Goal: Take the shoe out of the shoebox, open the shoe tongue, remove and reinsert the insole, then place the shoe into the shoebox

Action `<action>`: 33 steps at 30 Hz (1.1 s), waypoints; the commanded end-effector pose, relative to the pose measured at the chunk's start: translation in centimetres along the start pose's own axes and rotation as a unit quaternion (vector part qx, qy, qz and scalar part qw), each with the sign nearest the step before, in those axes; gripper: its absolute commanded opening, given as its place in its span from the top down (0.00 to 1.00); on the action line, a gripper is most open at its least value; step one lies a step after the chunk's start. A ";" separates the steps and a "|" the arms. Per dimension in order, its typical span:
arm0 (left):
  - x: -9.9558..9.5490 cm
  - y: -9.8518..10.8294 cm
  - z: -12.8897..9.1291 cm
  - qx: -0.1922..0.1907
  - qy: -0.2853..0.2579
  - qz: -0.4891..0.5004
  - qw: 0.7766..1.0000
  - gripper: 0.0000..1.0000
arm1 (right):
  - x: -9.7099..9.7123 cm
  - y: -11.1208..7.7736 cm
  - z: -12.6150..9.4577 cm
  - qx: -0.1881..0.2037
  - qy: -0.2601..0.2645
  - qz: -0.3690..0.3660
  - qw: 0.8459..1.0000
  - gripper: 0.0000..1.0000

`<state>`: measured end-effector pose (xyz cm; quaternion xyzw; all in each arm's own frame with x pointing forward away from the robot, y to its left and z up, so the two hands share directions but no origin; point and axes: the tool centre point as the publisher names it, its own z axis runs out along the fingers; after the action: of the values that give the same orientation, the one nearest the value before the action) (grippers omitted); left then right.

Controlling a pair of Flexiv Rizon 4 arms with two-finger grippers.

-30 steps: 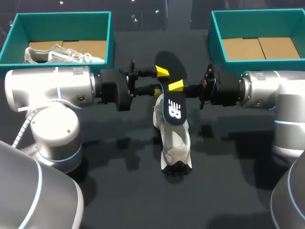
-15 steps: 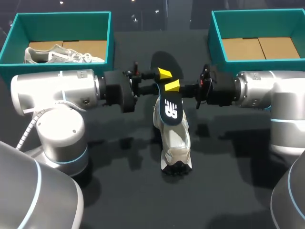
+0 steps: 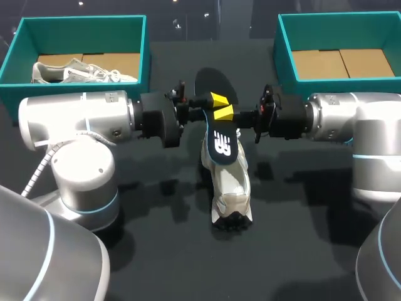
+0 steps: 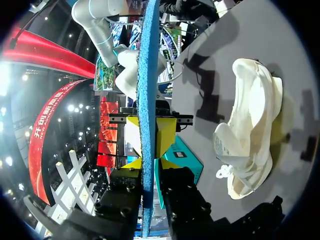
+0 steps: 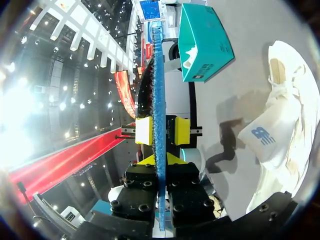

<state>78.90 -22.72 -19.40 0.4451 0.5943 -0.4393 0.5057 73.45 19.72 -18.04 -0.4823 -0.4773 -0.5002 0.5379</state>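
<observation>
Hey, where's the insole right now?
In the head view the insole is mid-table, gripped from either side by the left gripper and the right gripper. It is tilted over the far end of the white shoe.

**Insole (image 5: pixel 158 75) seen edge-on, pinched by two grippers**

The right gripper (image 5: pixel 159 161) clamps the insole with a black finger pressed to each face, and the thin blue edge runs straight ahead from it. Just past those fingers the left gripper (image 5: pixel 162 131) faces in, one yellow tip on either side of the insole. To one side of the insole a white shoe (image 5: pixel 287 115) lies on the grey table (image 5: pixel 260 25). Farther along that side stands a teal shoebox (image 5: pixel 207 35) with something pale inside.
</observation>
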 end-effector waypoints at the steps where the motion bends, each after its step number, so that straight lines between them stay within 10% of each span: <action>1: 0.1 0.0 0.3 0.000 0.000 0.002 1.000 1.00 | -0.2 0.0 0.0 0.000 0.001 0.001 1.000 1.00; 7: 0.1 -0.2 0.4 0.008 -0.002 0.007 1.000 1.00 | -0.4 0.1 -0.3 0.000 0.006 0.003 1.000 0.95; 9: 0.1 -0.2 0.3 0.008 -0.002 0.008 1.000 1.00 | -0.5 0.1 -0.5 -0.003 0.009 0.003 1.000 0.63; 10: 0.1 -0.3 0.2 0.009 -0.002 0.008 1.000 1.00 | -0.5 0.0 -0.6 -0.003 0.011 0.003 1.000 0.04; 11: 0.1 -0.3 0.1 0.009 -0.003 0.008 1.000 1.00 | -0.5 0.0 -0.8 -0.004 0.012 0.002 1.000 0.00; 33: -0.6 -3.6 -4.2 0.016 0.017 0.008 1.000 1.00 | -0.2 -2.1 -7.1 -0.014 -0.037 -0.098 0.994 0.00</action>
<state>74.94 -20.24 -18.34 0.4633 0.5927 -0.4372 0.4929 71.88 12.73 -18.77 -0.4573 -0.5342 -0.5399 0.4627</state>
